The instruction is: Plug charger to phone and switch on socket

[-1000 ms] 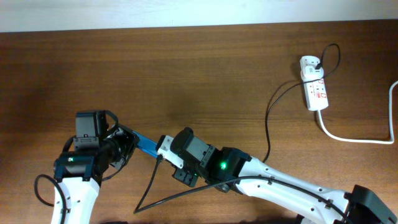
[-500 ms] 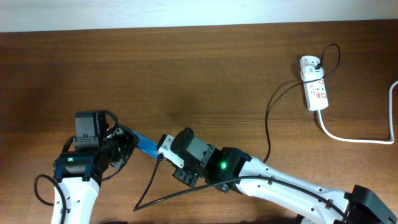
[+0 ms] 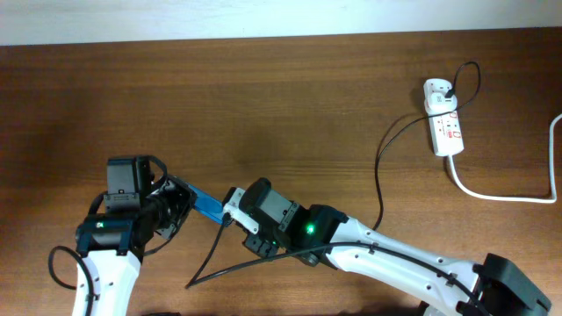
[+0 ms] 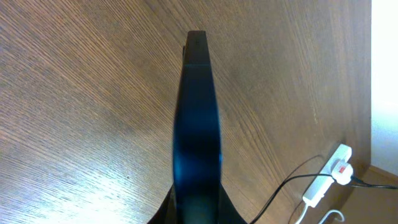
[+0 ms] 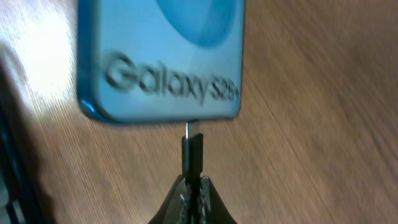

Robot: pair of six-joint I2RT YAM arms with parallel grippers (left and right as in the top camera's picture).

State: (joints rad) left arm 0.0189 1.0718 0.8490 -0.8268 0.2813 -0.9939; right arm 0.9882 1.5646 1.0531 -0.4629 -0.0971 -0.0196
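I am seeing the right pincer (image 5: 191,186) clamping the charger (image 5: 193,152) at its plug, tip touching the lower edge of the phone (image 5: 161,56). The left pincer (image 4: 196,202) is gripping the phone edge-on over the counter (image 3: 290,105). The socket (image 3: 443,118) is lying well apart, far right.

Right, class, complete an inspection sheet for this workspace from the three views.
Surface: brown wooden table.
Job's things: slim blue-screened smartphone, held by one end; thin black charger cable, its plug tip at the smartphone's lower edge; small white power strip, far right.
Clutter: nothing seen.
Grippers: left gripper shut on the smartphone; right gripper shut on the cable behind the plug tip.
Cables: charger cable loops from the power strip; thick white cord runs off the right edge.
Surroundings: pale band beyond the table's far edge.
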